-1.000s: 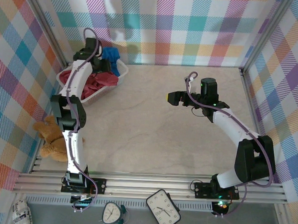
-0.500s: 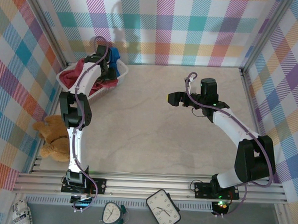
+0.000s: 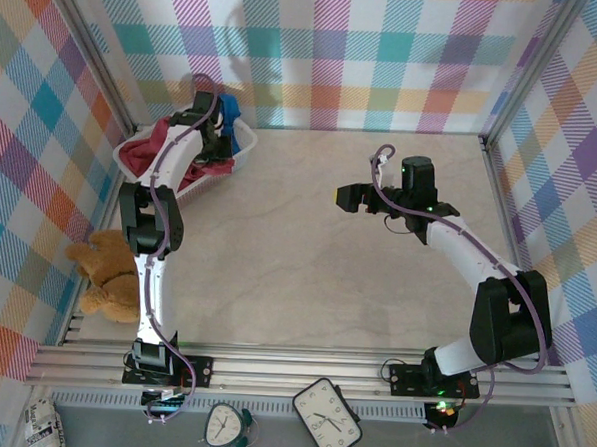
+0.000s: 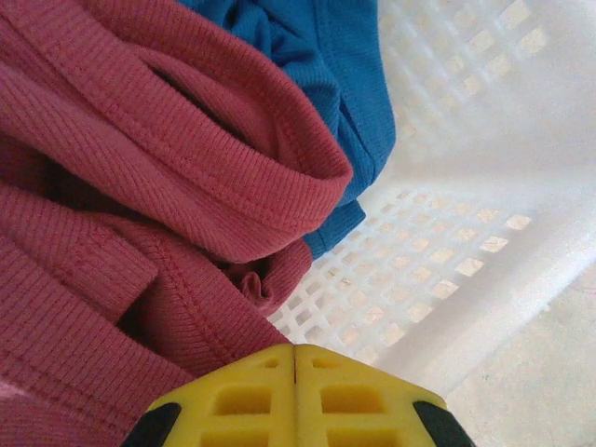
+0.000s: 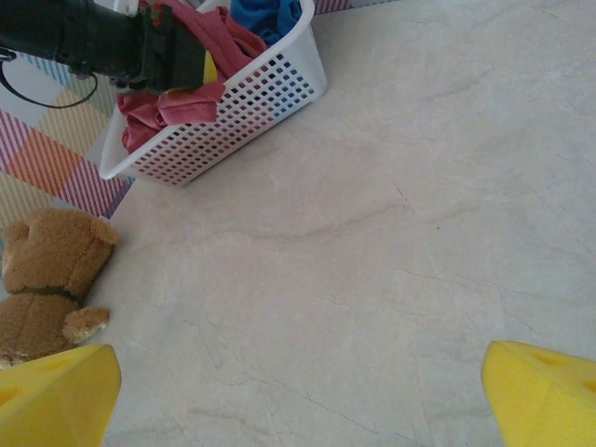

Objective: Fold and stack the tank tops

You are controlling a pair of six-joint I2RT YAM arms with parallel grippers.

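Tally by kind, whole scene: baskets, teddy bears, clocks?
White mesh basket: 1
Teddy bear: 1
Clocks: 2, the larger clock and the smaller clock
Total: 4

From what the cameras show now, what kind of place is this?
Probably a robot test cell, not a home: left arm and right arm bolted to an aluminium rail, plaid backdrop panels around a tabletop, and a laundry basket as a prop.

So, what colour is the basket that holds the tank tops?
The basket is white; the right wrist view shows it best.
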